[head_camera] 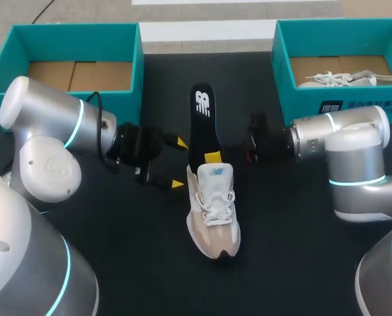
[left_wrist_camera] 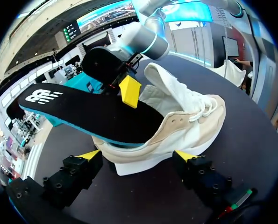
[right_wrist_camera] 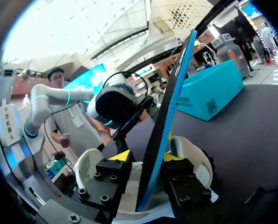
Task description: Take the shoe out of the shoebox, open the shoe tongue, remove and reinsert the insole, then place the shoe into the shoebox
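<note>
**Insole between the right gripper's fingers, shoe lying mid-table**

The shoe is lying out of its box in the middle of the table, with its toe pointing at the near edge. The insole is sticking out of the shoe's opening and stretching toward the far edge.

In the head view only one yellow tip is showing over the insole. The right wrist view is showing the rest. There the right gripper has its fingers part open on either side of the insole, with the insole standing edge-on between them.

The left wrist view is showing the insole's black top face and teal rim. Its front end is lying inside the shoe, and one of the right gripper's fingers is just above it.

The left gripper is sitting on the shoe's left side with its fingers spread wide, holding nothing. In its own view the shoe's sole is lying just ahead, between the two tips. I cannot tell whether either tip is touching it.

Only the head view is taking in both boxes. The left shoebox is sitting at the far left corner. The right shoebox is sitting at the far right corner and holding a second shoe.
</note>
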